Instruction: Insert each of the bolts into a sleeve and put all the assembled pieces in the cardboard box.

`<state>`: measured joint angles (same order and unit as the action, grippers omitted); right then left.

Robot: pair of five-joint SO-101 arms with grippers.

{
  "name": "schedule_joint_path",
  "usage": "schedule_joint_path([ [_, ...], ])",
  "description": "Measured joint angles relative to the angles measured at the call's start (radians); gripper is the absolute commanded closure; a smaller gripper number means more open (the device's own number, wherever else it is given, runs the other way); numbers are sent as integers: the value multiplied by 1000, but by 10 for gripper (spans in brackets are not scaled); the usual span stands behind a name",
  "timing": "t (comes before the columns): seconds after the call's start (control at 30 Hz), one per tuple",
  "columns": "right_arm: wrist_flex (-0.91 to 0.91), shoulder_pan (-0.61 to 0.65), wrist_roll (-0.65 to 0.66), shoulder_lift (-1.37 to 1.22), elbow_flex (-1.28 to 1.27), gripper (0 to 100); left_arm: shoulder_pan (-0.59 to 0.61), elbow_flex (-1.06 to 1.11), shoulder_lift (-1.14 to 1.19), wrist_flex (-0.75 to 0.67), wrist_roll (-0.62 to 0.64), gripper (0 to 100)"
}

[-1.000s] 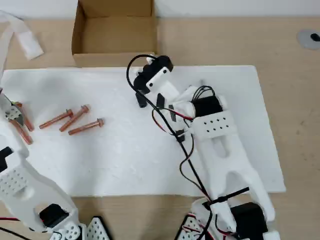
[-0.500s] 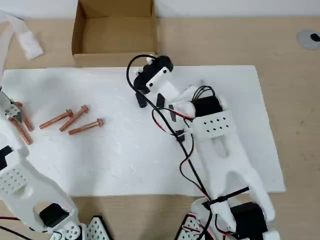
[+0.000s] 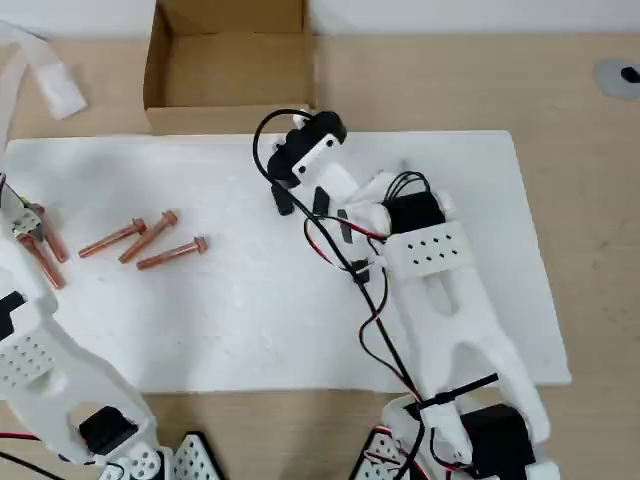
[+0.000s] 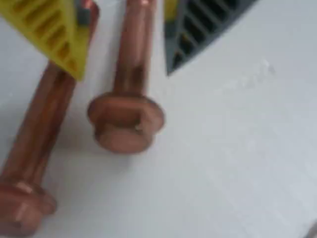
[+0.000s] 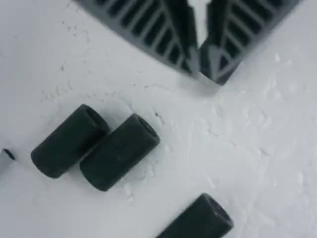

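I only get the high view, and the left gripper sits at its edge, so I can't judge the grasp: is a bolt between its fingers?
Observer: Yes. The left wrist view shows one bolt with its shaft between the left gripper's open fingers, not clamped.
Operator: I can't make out the sleeves. Where are they?
Observer: By the right gripper, on the foam: a first sleeve and second sleeve touching side by side, a third sleeve apart.
Operator: Is that gripper holding one?
Observer: No, it is shut on nothing.
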<state>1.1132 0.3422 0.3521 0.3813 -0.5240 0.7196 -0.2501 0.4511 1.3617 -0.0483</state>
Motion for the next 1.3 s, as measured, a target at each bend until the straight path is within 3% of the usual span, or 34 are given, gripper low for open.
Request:
schedule_joint_path([
  [0.47, 0, 0, 0, 0, 0, 986, 0, -52, 176, -18, -2, 883],
  [0.53, 0, 0, 0, 0, 0, 986, 0, -66, 189, -17, -2, 909],
  [0.6, 0, -8, 0, 0, 0, 986, 0, -75, 196, -15, -2, 998],
  [0.73, 0, -28, 0, 0, 0, 986, -8, -94, 209, -15, 2, 991],
  [0.9, 2, -31, 0, 0, 0, 986, -8, -175, 239, 61, 2, 989],
  [1.13, 83, 9, 0, 0, 0, 987, 17, -443, 259, 316, -23, 991],
  [1.3, 12, 12, -84, 0, 0, 975, -2, -503, 107, 379, -71, 991],
])
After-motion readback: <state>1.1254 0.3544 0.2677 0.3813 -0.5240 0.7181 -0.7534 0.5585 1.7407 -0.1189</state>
